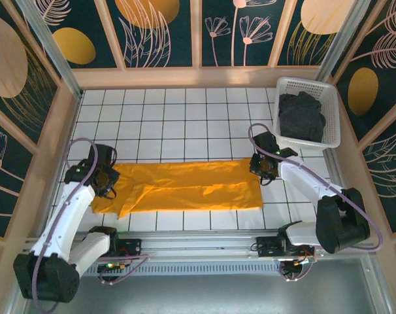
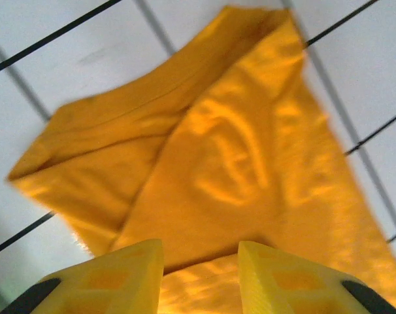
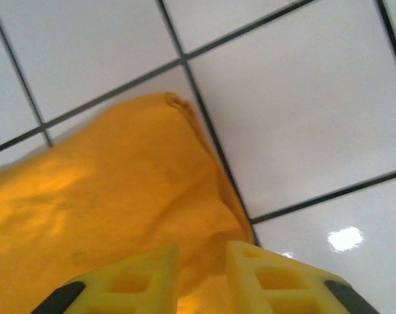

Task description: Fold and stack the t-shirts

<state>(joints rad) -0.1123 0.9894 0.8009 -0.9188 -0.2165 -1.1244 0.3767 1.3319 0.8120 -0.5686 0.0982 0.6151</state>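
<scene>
The mustard t-shirt (image 1: pixel 185 186) lies flat on the tiled table as a long folded band running left to right. My left gripper (image 1: pixel 108 178) hovers over its left end. In the left wrist view the shirt (image 2: pixel 237 163) spreads beneath that gripper (image 2: pixel 201 261), whose jaws stand apart with the cloth lying loose below. My right gripper (image 1: pixel 262 167) sits at the shirt's right end. There the jaws of this gripper (image 3: pixel 202 261) are slightly parted over the shirt's corner (image 3: pixel 106 209). The charcoal t-shirt (image 1: pixel 301 116) is bunched inside the basket.
A white mesh basket (image 1: pixel 333 111) stands at the back right, close behind the right arm. Wooden frame walls (image 1: pixel 67 118) border the tiled table (image 1: pixel 178 124) on the left, back and right. Bare tiles lie behind the shirt.
</scene>
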